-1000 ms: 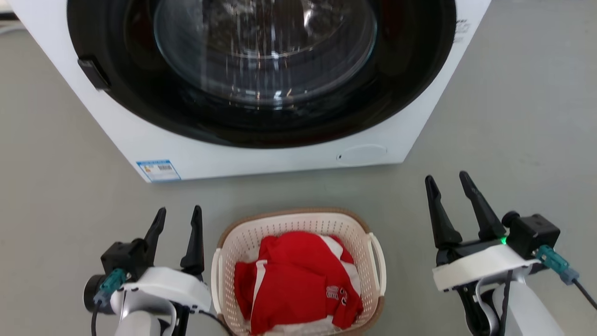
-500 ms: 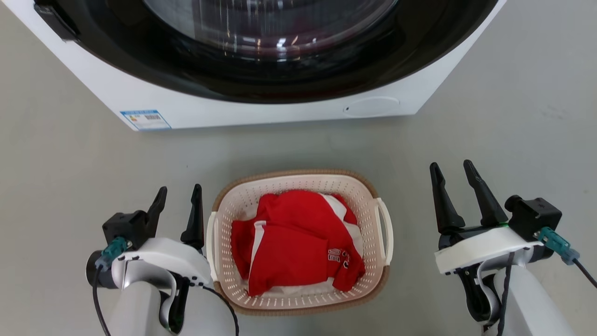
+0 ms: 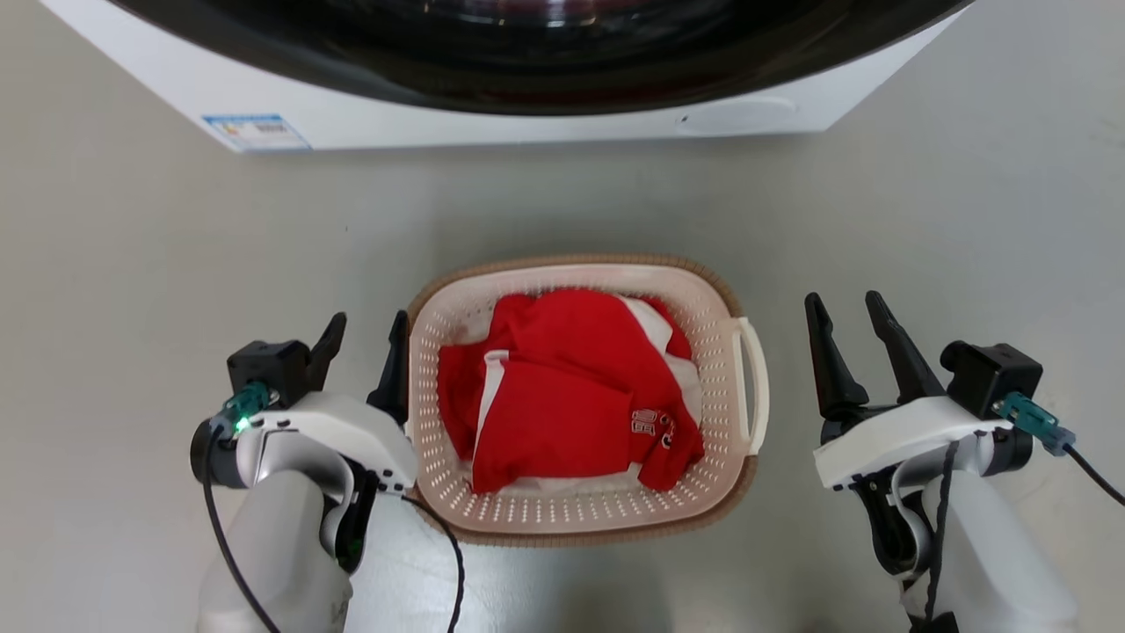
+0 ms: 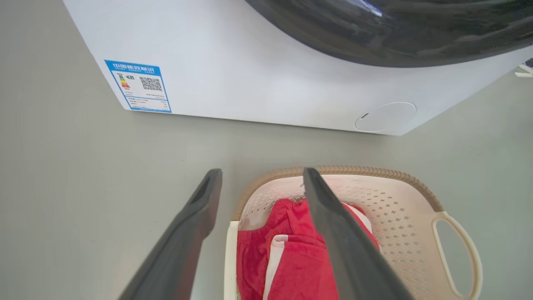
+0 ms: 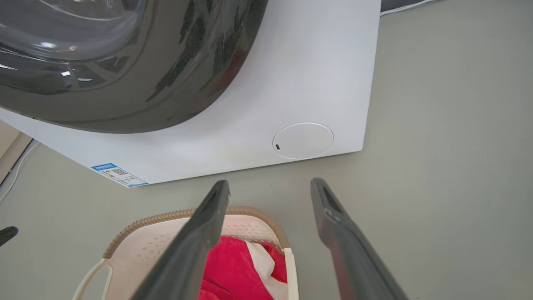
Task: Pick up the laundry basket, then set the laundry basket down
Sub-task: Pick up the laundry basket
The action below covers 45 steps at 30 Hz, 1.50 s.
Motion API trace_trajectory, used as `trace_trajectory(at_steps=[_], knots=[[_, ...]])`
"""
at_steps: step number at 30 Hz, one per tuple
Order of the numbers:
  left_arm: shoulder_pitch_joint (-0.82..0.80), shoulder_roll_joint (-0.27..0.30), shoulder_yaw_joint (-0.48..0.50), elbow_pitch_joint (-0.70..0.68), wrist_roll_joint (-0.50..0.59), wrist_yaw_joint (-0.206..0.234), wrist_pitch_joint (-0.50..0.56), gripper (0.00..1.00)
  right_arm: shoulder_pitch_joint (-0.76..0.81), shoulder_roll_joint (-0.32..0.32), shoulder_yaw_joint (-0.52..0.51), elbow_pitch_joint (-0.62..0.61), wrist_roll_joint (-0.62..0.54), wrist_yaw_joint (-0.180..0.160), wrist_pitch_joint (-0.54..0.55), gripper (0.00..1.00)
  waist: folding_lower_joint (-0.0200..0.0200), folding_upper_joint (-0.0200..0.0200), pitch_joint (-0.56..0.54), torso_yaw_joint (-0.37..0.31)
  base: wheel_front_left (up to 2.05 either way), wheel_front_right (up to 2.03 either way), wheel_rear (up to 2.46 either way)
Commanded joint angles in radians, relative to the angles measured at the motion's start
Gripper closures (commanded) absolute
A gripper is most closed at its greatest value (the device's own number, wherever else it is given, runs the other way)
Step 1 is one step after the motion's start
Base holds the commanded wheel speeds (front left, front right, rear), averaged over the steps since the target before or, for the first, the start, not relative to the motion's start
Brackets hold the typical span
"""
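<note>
Nearest me, both arms flank the laundry basket, which sits on the floor between them, not yet lifted. Left gripper: released, fingers spread, right up against the basket's left side. From its wrist view one finger lies outside the rim and the other over the red clothes, i.e. lined up to straddle the left handle. Whether it's touching, can't tell. Right gripper: also released, holding nothing, near the right handle but w/ a clear gap of floor between.

Step in hand, I'd say: get both handles gripped before any lift. To do it well, bring the right gripper in leftward until the loop sits between its fingers, match its height w/ the left, then close both together. Lift evenly, b/c a lopsided pull would tip the basket and spill the clothes. The loops look thin, so seat them deep, not at the tips.

Farther off, the washing machine stands just beyond, so go straight up, clear of its front.
</note>
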Motion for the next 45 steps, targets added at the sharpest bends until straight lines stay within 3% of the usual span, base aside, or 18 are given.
trace_trajectory(at_steps=[1,19,28,38,39,40,42,43,44,45], knots=[[-0.016,0.016,0.019,-0.005,-0.011,-0.006,-0.006,0.0,-0.004,0.0,0.026,-0.004,0.007,0.007,-0.014,0.0,0.0,0.0,0.033,0.01,0.0,0.0,0.0],[-0.202,0.016,-0.043,0.293,-0.072,-0.011,-0.006,0.0,-0.14,0.012,0.117,0.262,0.109,0.007,-0.014,0.0,0.0,0.0,0.235,0.017,0.0,0.0,0.0],[-0.273,0.016,-0.063,0.378,-0.084,-0.011,-0.006,0.0,-0.225,0.025,0.199,0.345,0.168,0.007,-0.014,0.0,0.0,0.0,0.322,0.019,0.0,0.0,0.0],[-0.283,0.016,-0.093,0.4,-0.11,-0.012,-0.006,0.0,-0.26,0.024,0.243,0.394,0.205,0.007,-0.014,0.0,0.0,0.0,0.336,0.03,0.0,0.0,0.0],[-0.284,0.016,-0.096,0.402,-0.112,-0.012,-0.006,0.0,-0.264,0.025,0.247,0.396,0.208,0.007,-0.014,0.11,0.0,0.0,0.336,0.03,0.0,0.0,0.0],[-0.284,0.016,-0.099,0.403,-0.113,-0.012,-0.006,0.08,-0.267,0.025,0.25,0.398,0.211,0.007,-0.014,0.4,0.0,0.0,0.336,0.031,0.0,0.0,0.0],[-0.284,0.016,-0.104,0.404,-0.117,-0.012,-0.006,0.6,-0.271,0.024,0.256,0.401,0.215,0.007,-0.014,0.75,0.0,0.0,0.334,0.032,0.0,0.0,0.0],[-0.284,0.016,-0.107,0.405,-0.118,-0.012,-0.006,0.94,-0.273,0.022,0.258,0.4,0.215,0.007,-0.014,0.96,0.0,0.0,0.333,0.032,0.0,0.0,0.0],[-0.284,0.016,-0.11,0.405,-0.118,-0.013,-0.006,1.0,-0.274,0.022,0.259,0.399,0.216,0.007,-0.014,1.0,0.0,0.0,0.332,0.032,0.0,0.0,0.0],[-0.283,0.016,-0.113,0.405,-0.118,-0.013,-0.006,1.0,-0.274,0.021,0.259,0.399,0.217,0.007,-0.014,1.0,0.0,0.0,0.33,0.032,0.0,0.0,0.0]])
